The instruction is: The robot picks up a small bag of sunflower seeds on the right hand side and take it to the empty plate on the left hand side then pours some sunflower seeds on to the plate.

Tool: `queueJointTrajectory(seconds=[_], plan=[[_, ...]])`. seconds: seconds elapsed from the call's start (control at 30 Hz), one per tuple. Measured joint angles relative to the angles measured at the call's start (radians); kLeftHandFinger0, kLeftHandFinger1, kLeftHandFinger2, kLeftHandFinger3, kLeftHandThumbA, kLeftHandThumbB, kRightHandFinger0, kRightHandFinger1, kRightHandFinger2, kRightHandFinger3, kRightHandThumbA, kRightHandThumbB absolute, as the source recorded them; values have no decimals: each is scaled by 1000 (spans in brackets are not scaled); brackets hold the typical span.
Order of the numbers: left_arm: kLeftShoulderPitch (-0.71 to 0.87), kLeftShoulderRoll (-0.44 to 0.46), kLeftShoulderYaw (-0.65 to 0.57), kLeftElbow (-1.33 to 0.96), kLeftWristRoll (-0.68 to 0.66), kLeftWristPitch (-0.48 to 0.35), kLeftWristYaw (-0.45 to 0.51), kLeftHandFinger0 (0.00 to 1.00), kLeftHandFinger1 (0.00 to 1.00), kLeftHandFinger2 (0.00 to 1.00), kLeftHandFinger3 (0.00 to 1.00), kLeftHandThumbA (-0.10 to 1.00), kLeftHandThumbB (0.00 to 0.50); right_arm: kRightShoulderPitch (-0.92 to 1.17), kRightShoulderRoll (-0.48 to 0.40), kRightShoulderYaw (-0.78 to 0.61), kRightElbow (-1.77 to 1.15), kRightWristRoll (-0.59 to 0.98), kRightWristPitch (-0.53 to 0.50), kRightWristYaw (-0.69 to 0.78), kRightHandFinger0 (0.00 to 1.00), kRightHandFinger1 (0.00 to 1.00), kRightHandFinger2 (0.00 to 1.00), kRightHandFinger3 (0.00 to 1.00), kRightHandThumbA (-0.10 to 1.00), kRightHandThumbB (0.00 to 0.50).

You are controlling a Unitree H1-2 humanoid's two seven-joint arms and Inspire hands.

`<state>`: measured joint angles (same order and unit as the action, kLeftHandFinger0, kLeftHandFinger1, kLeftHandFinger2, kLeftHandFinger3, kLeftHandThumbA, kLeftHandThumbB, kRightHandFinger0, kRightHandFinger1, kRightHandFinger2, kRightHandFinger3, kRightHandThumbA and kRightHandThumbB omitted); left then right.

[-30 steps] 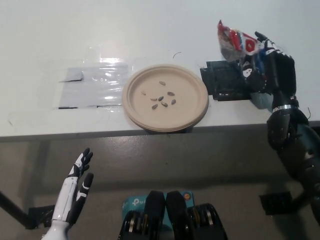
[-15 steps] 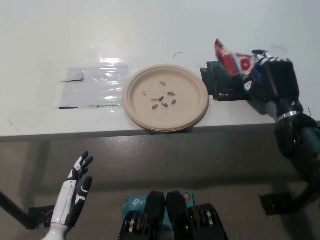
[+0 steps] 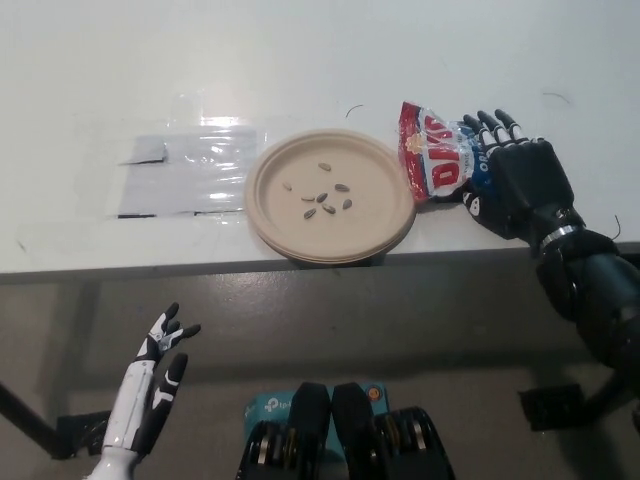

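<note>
The black right hand (image 3: pixel 518 183) covers the right end of the red and white printed foil seed bag (image 3: pixel 436 163), so whether it holds the bag cannot be told. The bag's lettering is too crumpled to read in full. Left of that hand, the dark seeds (image 3: pixel 322 198) on the round beige paper plate (image 3: pixel 380 215) are too small to tell apart.

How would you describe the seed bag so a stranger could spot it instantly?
Start at the round tan plate near the white table's front edge. Directly on its right side lies the seed bag, beside the black right hand. It is the only red, printed, crinkled packet there.
</note>
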<state>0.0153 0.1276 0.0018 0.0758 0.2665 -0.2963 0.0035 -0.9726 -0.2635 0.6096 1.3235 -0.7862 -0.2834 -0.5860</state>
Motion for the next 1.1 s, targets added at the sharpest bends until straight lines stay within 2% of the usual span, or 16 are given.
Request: queueJointTrajectory(seconds=[0.23, 0.37, 0.4, 0.5, 0.63, 0.8, 0.97, 1.1], plan=[[0, 0, 0, 1, 1, 0, 0, 1000, 971, 777, 1000, 1000, 91, 12, -16, -26, -101, 22, 29, 128, 1000, 1000, 1000, 1000, 646, 500], [0, 0, 0, 2, 2, 1, 0, 1000, 981, 789, 1000, 1000, 113, 42, -34, -44, -203, 39, 47, 203, 1000, 1000, 1000, 1000, 668, 500], [0, 0, 0, 2, 2, 1, 0, 1000, 988, 804, 1000, 1000, 126, 56, -42, -50, -240, 46, 55, 225, 1000, 1000, 1000, 1000, 684, 500], [0, 0, 0, 2, 2, 1, 0, 1000, 1000, 1000, 1000, 1000, 166, 95, -64, -62, -354, 66, 77, 285, 1000, 1000, 1000, 1000, 722, 500], [0, -1, 0, 2, 2, 3, 0, 1000, 1000, 1000, 1000, 1000, 204, 157, -95, -86, -511, 91, 109, 353, 1000, 1000, 1000, 1000, 810, 500], [0, -1, 0, 5, 2, 3, 0, 1000, 1000, 1000, 1000, 1000, 267, 249, -123, -109, -700, 120, 150, 417, 1000, 1000, 1000, 1000, 749, 500], [0, -2, 0, 7, 1, 4, -1, 1000, 1000, 1000, 1000, 1000, 285, 343, -140, -139, -894, 155, 189, 480, 1000, 1000, 1000, 1000, 784, 500], [0, -2, 0, 9, 0, 4, -1, 1000, 1000, 1000, 1000, 1000, 313, 406, -156, -167, -1046, 181, 217, 521, 1000, 1000, 1000, 1000, 857, 500]])
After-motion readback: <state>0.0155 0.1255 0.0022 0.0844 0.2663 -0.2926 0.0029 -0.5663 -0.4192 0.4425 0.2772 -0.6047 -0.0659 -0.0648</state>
